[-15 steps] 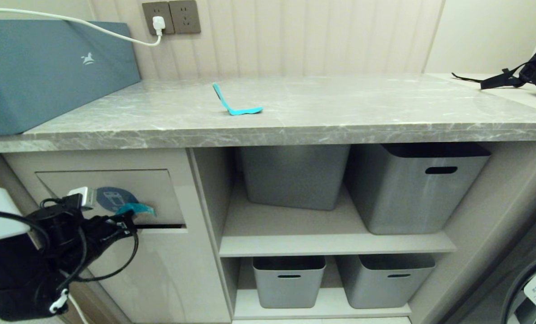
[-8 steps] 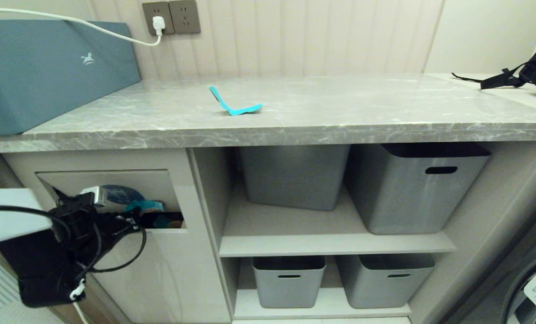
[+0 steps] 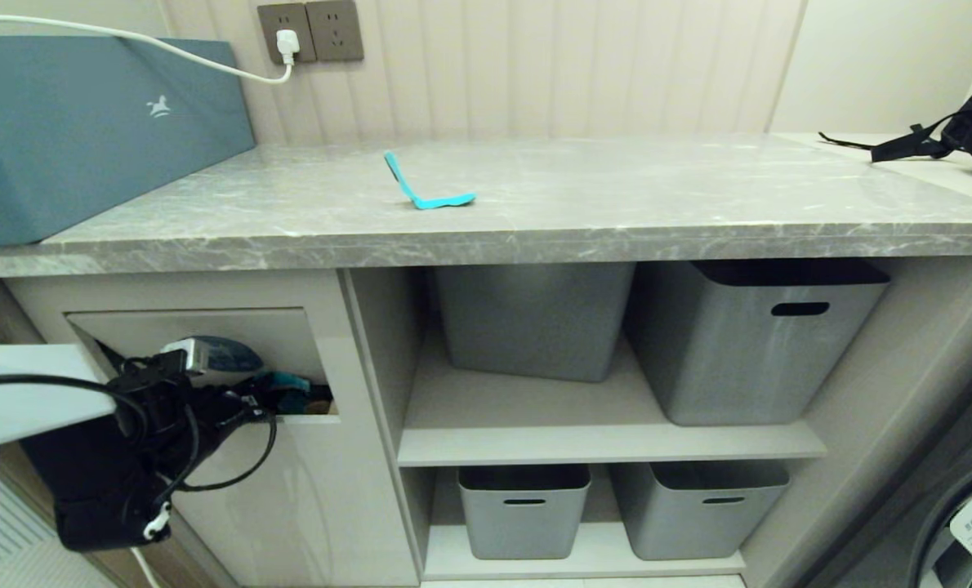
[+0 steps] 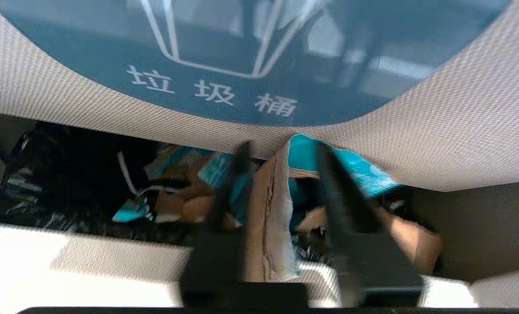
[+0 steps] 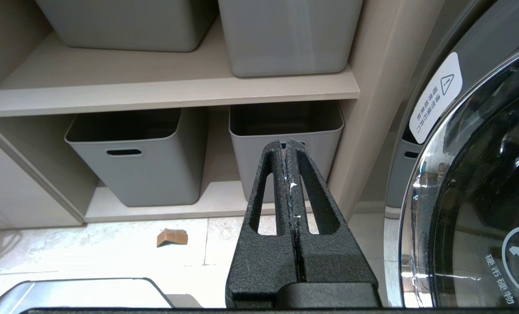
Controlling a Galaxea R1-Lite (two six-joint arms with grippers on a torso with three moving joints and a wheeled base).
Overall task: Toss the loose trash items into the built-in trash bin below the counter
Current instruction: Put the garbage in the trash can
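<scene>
The left end effector (image 3: 269, 402) is pushed into the tilted flap (image 4: 438, 144) of the built-in trash bin (image 3: 306, 490), its fingers (image 4: 342, 196) spread, with a torn tan cardboard piece (image 4: 268, 218) seen between them and turquoise scraps (image 4: 360, 172) beyond, toward twelve o'clock. A bent turquoise strip (image 3: 425, 189) lies on the grey veined surface (image 3: 617, 204), at one o'clock from the flap. Grey tubs (image 3: 747, 343) fill the shelves. The right end effector (image 5: 287, 150) is pressed together, low before the tubs; a cardboard scrap (image 5: 172, 237) lies on the floor.

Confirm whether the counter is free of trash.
No: a bent turquoise strip lies on the counter in the head view.
</scene>
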